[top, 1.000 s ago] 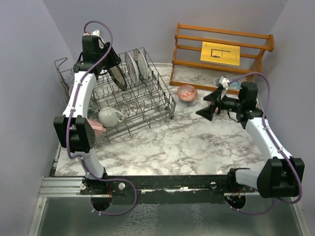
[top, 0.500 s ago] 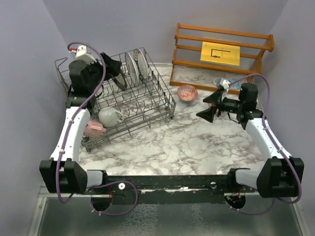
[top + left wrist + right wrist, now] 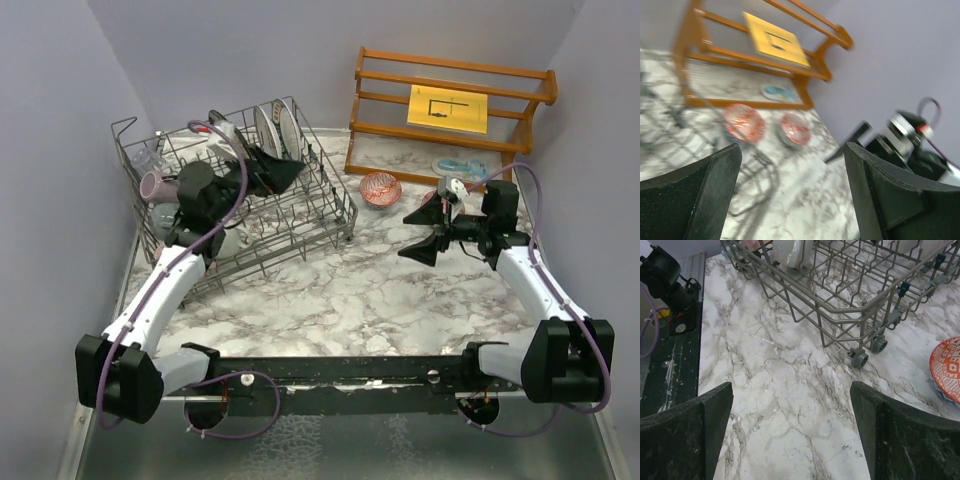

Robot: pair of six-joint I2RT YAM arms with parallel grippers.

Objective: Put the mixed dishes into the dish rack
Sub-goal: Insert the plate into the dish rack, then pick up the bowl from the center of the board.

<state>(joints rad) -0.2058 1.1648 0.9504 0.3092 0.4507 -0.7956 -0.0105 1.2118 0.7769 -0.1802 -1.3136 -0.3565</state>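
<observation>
The dish rack [image 3: 300, 215] stands at the left of the table, with three plates [image 3: 276, 132] upright at its back and a mauve mug [image 3: 155, 186] at its left end. My left gripper [image 3: 290, 172] hangs open and empty over the rack, facing right. It looks toward two red-patterned bowls [image 3: 744, 122] [image 3: 796, 128] on the marble. One bowl [image 3: 380, 187] lies just right of the rack. My right gripper [image 3: 412, 235] is open and empty above bare marble, right of the rack's corner [image 3: 860, 357]. A white mug [image 3: 787, 252] sits inside the rack.
The orange-brown wooden shelf [image 3: 450, 110] with a yellow card [image 3: 448, 108] stands at the back right. A flat light-blue item [image 3: 779, 92] lies on its lowest level. Purple walls close in left and right. The arm bases sit on a black rail [image 3: 340, 370] at the near edge.
The left gripper opened and left the dark-rimmed plate at the back of the rack. It then swung forward and right over the rack. The right gripper dropped slightly.
</observation>
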